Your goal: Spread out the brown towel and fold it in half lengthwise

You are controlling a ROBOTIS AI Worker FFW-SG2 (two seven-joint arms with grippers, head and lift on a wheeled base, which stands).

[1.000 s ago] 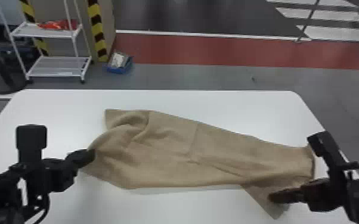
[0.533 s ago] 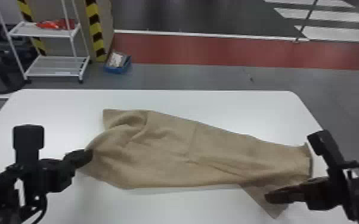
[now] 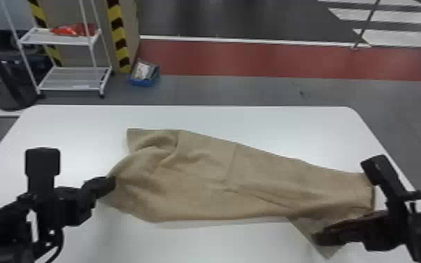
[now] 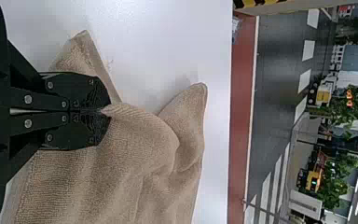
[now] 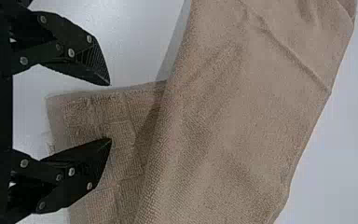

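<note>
The brown towel [image 3: 199,175] lies stretched across the table, rumpled at its left part, with a flap sticking out toward the near right. My left gripper [image 3: 110,185] is at the towel's left edge. In the left wrist view that gripper [image 4: 105,111] is shut on a pinched bit of the towel [image 4: 135,140]. My right gripper [image 3: 328,234] is over the flap at the near right corner. The right wrist view has this gripper [image 5: 110,112] open, its fingers apart above the flap of the towel [image 5: 116,116], nothing held between them.
The white table [image 3: 255,119] carries the towel, with bare surface behind it and in front of it. Beyond the table stand a white shelf rack [image 3: 77,78] and a blue bin [image 3: 143,82] on the floor.
</note>
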